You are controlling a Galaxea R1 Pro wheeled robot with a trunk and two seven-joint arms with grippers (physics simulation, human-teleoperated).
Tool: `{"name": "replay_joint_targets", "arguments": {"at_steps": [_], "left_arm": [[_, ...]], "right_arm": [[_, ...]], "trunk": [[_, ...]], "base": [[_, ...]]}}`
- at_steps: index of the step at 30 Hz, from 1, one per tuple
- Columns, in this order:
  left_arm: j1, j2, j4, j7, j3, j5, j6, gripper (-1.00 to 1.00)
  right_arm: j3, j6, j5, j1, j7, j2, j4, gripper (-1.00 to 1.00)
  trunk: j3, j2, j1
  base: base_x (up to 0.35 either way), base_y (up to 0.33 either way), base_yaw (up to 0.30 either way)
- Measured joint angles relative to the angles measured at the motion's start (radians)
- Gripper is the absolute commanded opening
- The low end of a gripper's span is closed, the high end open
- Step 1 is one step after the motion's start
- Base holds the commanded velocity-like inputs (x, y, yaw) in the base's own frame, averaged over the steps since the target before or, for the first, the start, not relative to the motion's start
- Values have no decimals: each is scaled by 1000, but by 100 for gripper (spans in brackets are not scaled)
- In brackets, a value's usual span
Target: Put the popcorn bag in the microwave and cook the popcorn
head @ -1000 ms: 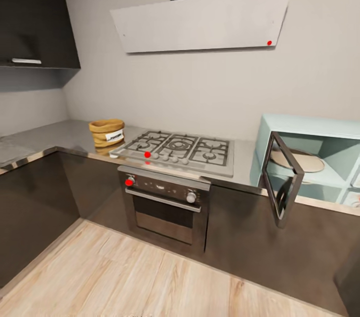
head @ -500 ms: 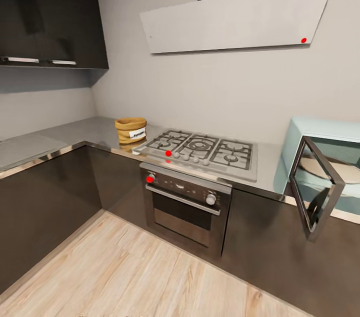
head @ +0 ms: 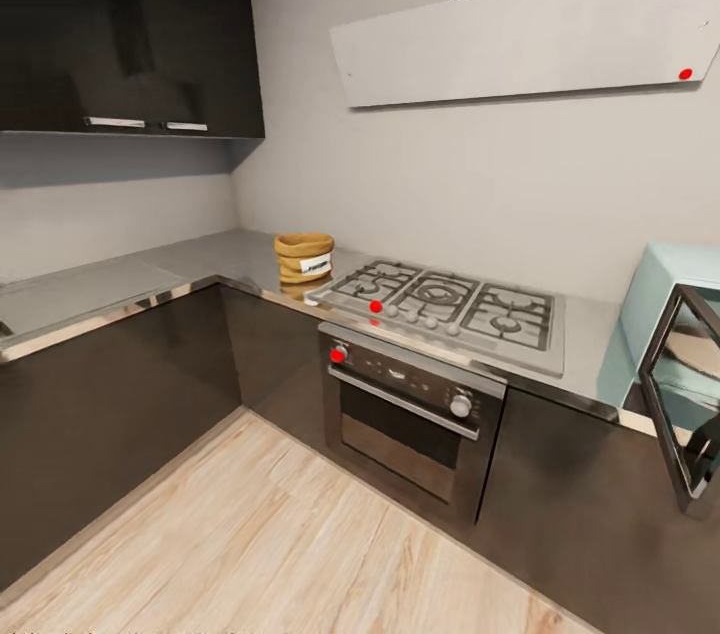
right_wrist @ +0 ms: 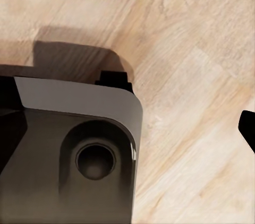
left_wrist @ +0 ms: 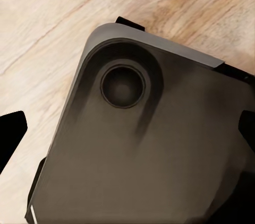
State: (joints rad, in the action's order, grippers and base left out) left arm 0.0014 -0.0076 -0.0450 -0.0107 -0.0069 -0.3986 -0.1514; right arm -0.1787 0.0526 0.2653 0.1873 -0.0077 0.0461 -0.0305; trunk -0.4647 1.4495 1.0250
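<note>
Popcorn bag (head: 304, 257) upright on countertop (head: 215, 257), near the inner corner of the L-shaped run, just beside the left end of hob (head: 450, 308). Rolled rim on top, white label facing the room. Faint reflection of bag on the steel below it. Contents not discernible from this angle.

Hob: grey, black grates, row of knobs along front edge, one red dot among them. Oven (head: 412, 420) built in directly below, silver handle, one red and one pale knob on its panel. Dark cabinet fronts to either side and along the left leg of the counter.

Microwave (head: 665, 319) at far right edge of head view, on the same countertop, well apart from bag with hob between. Mint-blue body partly cut off by the frame; dark-glass door (head: 683, 398) swung open toward the room.

Grey hood (head: 530, 26) on wall above hob, red dot at its lower right corner. Dark wall cabinets (head: 130, 24) upper left. Floor (head: 280, 534) of light wood planks.

Left wrist view: dark rounded base panel (left_wrist: 149, 144) with a circular recess, over wood floor; black tips at frame edges, possibly fingers (left_wrist: 10, 131). Right wrist view: similar dark panel (right_wrist: 69, 149), floor beside it, a black tip (right_wrist: 248, 126) at the left and right edges. Opening of either gripper not determinable; nothing seen held.
</note>
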Motion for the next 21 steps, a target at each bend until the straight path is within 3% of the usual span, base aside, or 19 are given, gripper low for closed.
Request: {"name": "replay_joint_targets", "arguments": {"at_steps": [12,21], "left_arm": [[0,0,1,1,0,-2,2,100],[0,2,4,13,-2,4,15,100]], "right_arm": [[9,-3,6,0,5,5,1,100],[9,-3,6,0,4,4,1,100]], "trunk": [[0,0,0],[0,0,-1]], "base": [[11,3,5],[275,105,0]]}}
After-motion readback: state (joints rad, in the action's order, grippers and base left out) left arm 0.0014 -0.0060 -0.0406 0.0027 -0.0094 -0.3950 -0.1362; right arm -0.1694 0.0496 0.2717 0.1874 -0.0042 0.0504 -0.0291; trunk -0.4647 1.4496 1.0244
